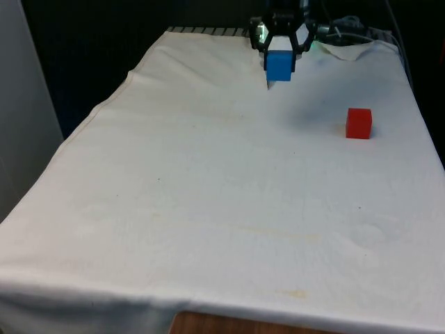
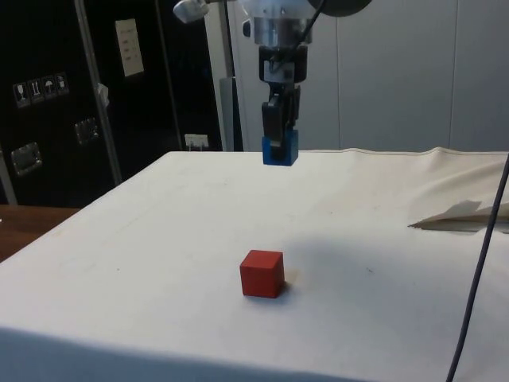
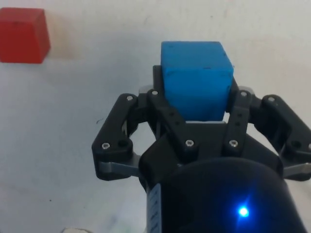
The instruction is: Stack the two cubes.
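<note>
A blue cube (image 1: 279, 65) hangs in the air above the cloth, held between the fingers of my gripper (image 1: 279, 61), which is shut on it. From the side, the blue cube (image 2: 280, 149) is well clear of the table, with the gripper (image 2: 280, 143) pointing straight down. In the wrist view the blue cube (image 3: 196, 77) sits squarely between the black fingers (image 3: 160, 92). A red cube (image 1: 359, 123) rests on the cloth toward the front view's right, nearer the camera than the gripper. The red cube (image 2: 262, 273) (image 3: 23, 35) lies apart from the held cube, untouched.
The white cloth (image 1: 208, 209) covers the whole table. A crumpled fold of cloth (image 1: 348, 50) and cables lie at the far right corner near the robot's base. A raised cloth wrinkle (image 2: 457, 215) shows in the side view.
</note>
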